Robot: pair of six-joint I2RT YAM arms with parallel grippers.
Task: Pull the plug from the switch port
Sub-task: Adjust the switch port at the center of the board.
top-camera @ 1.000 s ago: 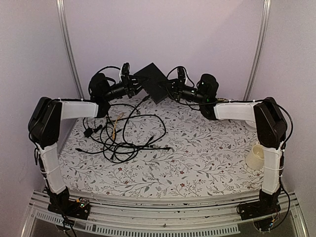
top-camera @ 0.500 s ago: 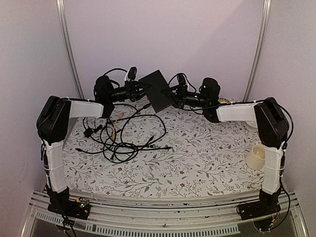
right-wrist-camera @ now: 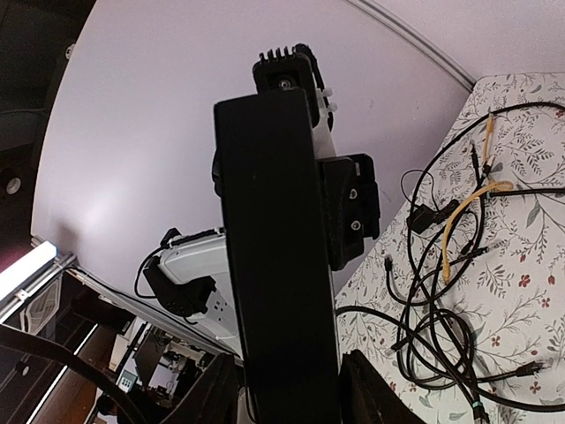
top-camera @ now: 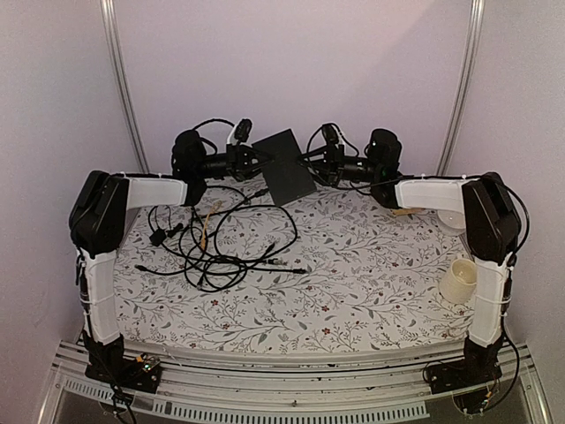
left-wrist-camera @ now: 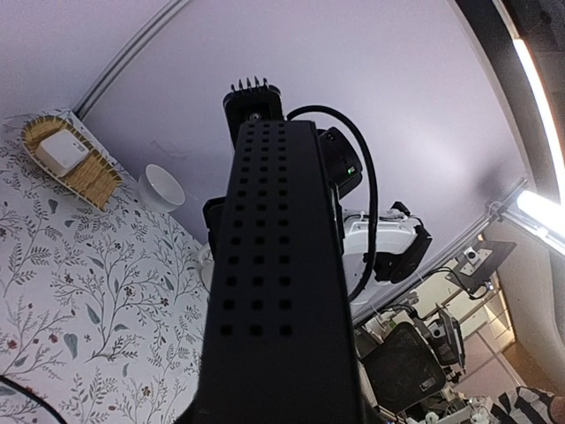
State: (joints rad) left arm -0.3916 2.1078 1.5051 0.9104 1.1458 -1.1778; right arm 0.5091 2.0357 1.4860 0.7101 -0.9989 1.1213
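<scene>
From above, we see the switch held up off the table at the far side, tilted, between the two arms. The left gripper meets its left edge and the right gripper its right edge. A tangle of cables lies on the left of the table and a cup stands near the right edge. We cannot make out a plug or a port from here.

From the left wrist, the switch runs straight out from the camera with its perforated face toward us. Its near end fills the bottom of the view, so we judge the left jaws clenched on it. A basket holding a white box sits at the far left of this view.

From the right wrist, the switch shows as a plain black slab with the fingers flanking its near end. We cannot tell whether they are pressing or released.

To do this step well, we would hold the switch firm with the left gripper. The right gripper should take the box itself so the left can let go, and the plug should then be drawn straight out along the port. No view shows the plug, so we would find it first.
</scene>
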